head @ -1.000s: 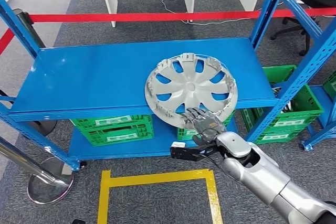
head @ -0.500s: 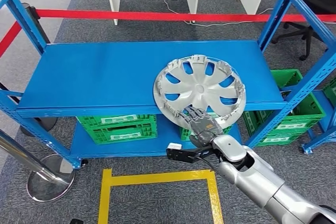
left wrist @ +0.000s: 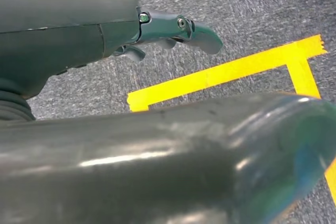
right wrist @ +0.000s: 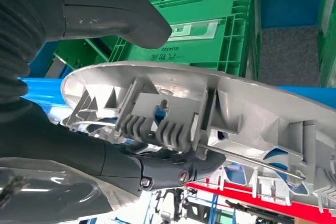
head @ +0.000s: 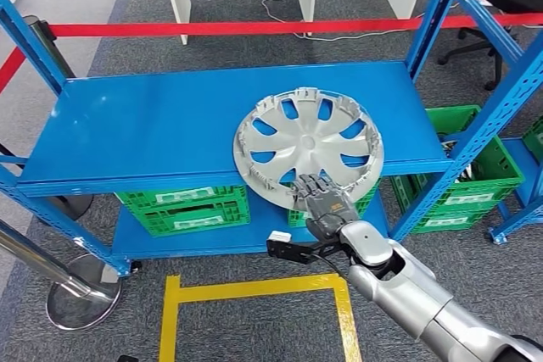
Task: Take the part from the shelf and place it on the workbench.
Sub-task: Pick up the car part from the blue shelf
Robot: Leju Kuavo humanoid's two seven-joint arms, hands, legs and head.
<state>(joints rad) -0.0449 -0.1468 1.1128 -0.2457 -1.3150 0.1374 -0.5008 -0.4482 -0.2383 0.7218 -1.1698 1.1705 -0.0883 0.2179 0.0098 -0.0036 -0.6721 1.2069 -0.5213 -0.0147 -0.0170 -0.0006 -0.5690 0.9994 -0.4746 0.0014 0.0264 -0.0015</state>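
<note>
Hubcap (head: pixel 309 144) rim not yet gripped by right hand (head: pixel 323 203) (shelf (head: pixel 147 129) edge)

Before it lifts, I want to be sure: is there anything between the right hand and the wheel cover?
Nothing visible. The right hand is open at the wheel cover's near rim, not yet holding it, thumb clear of the rim.

The hubcap (head: pixel 309 147) is pale silver-grey, with blue showing through its spoke gaps. The shelf (head: pixel 160 125) beneath it is bright blue. At six o'clock from the hubcap, the right hand (head: pixel 327 205) is dark grey on a silver arm. Green crates (head: pixel 186 208) sit at seven o'clock, yellow floor tape (head: pixel 256 287) lower still, a red barrier tape (head: pixel 224 28) at twelve.
</note>
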